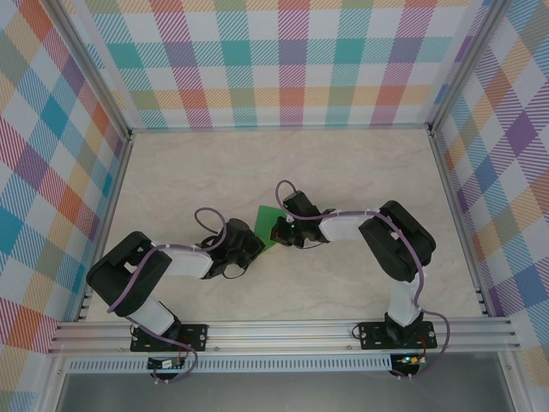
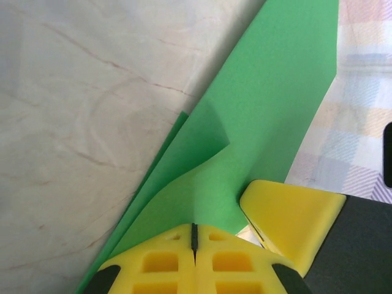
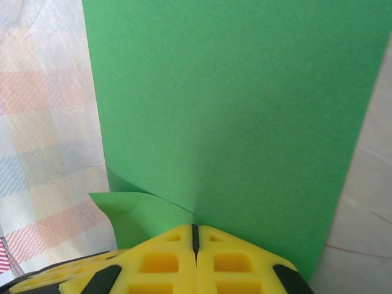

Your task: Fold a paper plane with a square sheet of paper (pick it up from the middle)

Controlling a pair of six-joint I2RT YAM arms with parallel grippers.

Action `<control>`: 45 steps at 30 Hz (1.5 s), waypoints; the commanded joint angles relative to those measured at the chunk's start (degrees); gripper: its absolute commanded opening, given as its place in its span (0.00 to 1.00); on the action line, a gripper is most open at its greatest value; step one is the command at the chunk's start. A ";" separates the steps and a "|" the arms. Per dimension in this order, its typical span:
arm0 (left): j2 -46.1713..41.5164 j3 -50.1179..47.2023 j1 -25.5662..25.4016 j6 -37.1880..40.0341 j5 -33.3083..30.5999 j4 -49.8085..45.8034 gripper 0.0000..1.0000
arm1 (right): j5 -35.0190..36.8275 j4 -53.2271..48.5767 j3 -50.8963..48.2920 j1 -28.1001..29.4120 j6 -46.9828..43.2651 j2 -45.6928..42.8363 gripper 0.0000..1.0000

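- The left gripper (image 2: 193, 236) was seen with its yellow fingers pressed fully together, and the sheet of paper (image 2: 269, 110) was pinched between them.
- The right gripper (image 3: 193, 234) was likewise closed tight, and the same bright-green sheet was clamped at its tips.
- In the top view, the sheet was found between the two grippers, over the middle of the pale marbled table (image 1: 360, 172). Whether it was resting on the table could not be told.
- In the left wrist view, two layers of the paper were seen, and a curled fold was noted near the fingers.
- A second yellow finger (image 2: 288, 214) was seen there, just beside the paper's edge.
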 commanded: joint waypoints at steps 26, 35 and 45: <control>-21.46 -3.37 -2.79 4.07 -12.92 -28.94 0.01 | 7.37 -14.23 0.52 0.23 1.41 3.54 0.00; -14.62 10.05 -0.20 20.50 -2.81 -30.91 0.13 | 7.84 -19.26 -0.33 -0.21 -9.18 -1.25 0.00; -1.20 17.20 0.89 25.25 6.11 -24.13 0.05 | 4.09 -18.18 2.39 -2.55 -8.24 -9.62 0.36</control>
